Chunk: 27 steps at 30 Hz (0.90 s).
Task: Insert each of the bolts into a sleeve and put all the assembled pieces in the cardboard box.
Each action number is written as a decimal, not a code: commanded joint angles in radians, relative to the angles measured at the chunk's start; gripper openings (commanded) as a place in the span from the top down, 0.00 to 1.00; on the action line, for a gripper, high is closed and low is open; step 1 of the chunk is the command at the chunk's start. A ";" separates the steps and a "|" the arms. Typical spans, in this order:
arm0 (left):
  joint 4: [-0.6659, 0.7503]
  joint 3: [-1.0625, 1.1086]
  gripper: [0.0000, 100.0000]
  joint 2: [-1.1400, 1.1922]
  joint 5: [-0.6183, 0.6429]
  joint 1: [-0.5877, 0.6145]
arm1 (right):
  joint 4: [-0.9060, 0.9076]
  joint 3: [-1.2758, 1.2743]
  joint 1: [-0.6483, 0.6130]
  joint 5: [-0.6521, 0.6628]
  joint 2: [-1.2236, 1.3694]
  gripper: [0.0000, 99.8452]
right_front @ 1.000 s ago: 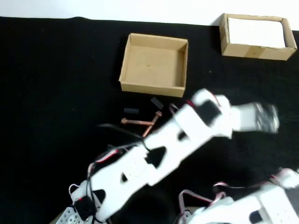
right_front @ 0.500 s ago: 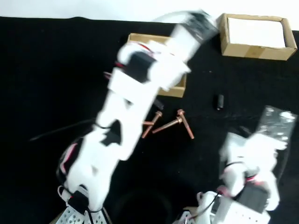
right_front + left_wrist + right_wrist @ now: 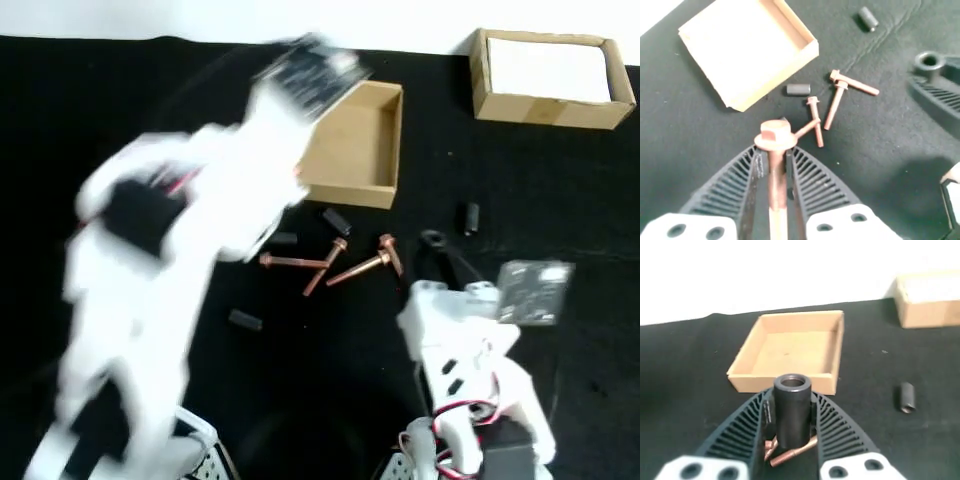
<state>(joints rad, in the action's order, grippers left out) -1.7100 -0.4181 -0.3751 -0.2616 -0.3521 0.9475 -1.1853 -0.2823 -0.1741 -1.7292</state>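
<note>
My left gripper (image 3: pixel 773 152) is shut on a copper bolt (image 3: pixel 774 136), head up, held above the mat near the cardboard box (image 3: pixel 747 50). Four more bolts (image 3: pixel 832 105) lie in a loose cluster beyond it, with a black sleeve (image 3: pixel 798 90) beside them. My right gripper (image 3: pixel 790 402) is shut on an upright black sleeve (image 3: pixel 792 407), its bore facing up, just in front of the box (image 3: pixel 790 347). From above, the right gripper (image 3: pixel 440 250) stands beside the bolts (image 3: pixel 358 268), and the left arm (image 3: pixel 190 220) is a blurred shape over the box's left part (image 3: pixel 365 150).
Loose sleeves lie on the black mat: one right of the bolts (image 3: pixel 470 217), one near the box (image 3: pixel 336 221), one at lower left (image 3: pixel 245 320). A second cardboard box with a white insert (image 3: pixel 545 75) stands at the back right.
The left arm has swung from the right side across the box to the left. The right arm has risen from the bottom corner and come forward to the bolts.
</note>
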 commanded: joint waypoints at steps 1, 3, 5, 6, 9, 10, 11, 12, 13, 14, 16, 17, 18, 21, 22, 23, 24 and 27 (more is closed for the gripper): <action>0.110 0.185 0.99 -0.197 0.026 0.031 | -0.068 -0.073 -0.045 0.031 -0.076 0.99; 0.176 0.312 0.99 -0.291 0.117 0.031 | -0.088 -0.120 -0.051 0.032 -0.105 0.99; 0.238 0.446 0.99 -0.389 0.222 0.045 | -0.097 -0.151 -0.054 0.031 -0.107 0.99; 0.279 0.515 0.99 -0.437 0.267 0.048 | -0.110 -0.165 -0.056 0.029 -0.105 0.99; 0.451 0.722 0.99 -0.564 0.370 0.042 | -0.162 -0.194 -0.070 0.029 -0.104 0.99; 0.523 0.791 0.99 -0.601 0.394 0.041 | -0.174 -0.200 -0.077 0.029 -0.104 0.99; 0.601 0.854 0.99 -0.630 0.420 0.041 | -0.179 -0.202 -0.087 0.029 -0.104 0.99; 0.687 0.920 0.99 -0.657 0.448 0.039 | -0.180 -0.209 -0.099 0.029 -0.104 0.99; 0.776 0.983 0.99 -0.680 0.476 0.038 | -0.182 -0.217 -0.110 0.029 -0.104 0.99; 0.870 1.041 0.99 -0.697 0.502 0.031 | -0.189 -0.228 -0.119 0.029 -0.104 0.99; 1.049 1.139 0.99 -0.714 0.525 0.002 | -0.208 -0.248 -0.125 0.029 -0.104 0.99; 1.123 1.173 0.99 -0.714 0.526 -0.016 | -0.217 -0.257 -0.125 0.028 -0.104 0.99; 1.189 1.199 0.99 -0.713 0.526 -0.041 | -0.231 -0.269 -0.125 0.028 -0.104 0.99; 1.320 1.237 0.99 -0.676 0.526 -0.125 | -0.260 -0.303 -0.125 0.028 -0.104 0.99; 1.344 1.236 0.99 -0.650 0.526 -0.151 | -0.266 -0.312 -0.125 0.028 -0.104 0.99; 1.366 1.233 0.99 -0.622 0.526 -0.173 | -0.275 -0.320 -0.125 0.028 -0.104 0.99; 1.382 1.221 0.99 -0.591 0.526 -0.194 | -0.285 -0.326 -0.125 0.028 -0.104 0.99; 1.410 1.173 0.99 -0.487 0.529 -0.229 | -0.295 -0.332 -0.125 0.028 -0.104 0.99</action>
<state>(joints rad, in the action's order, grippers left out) -0.3552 0.8201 -0.9306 0.2631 -0.5424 0.6790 -1.5198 -0.4005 -0.1511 -1.8213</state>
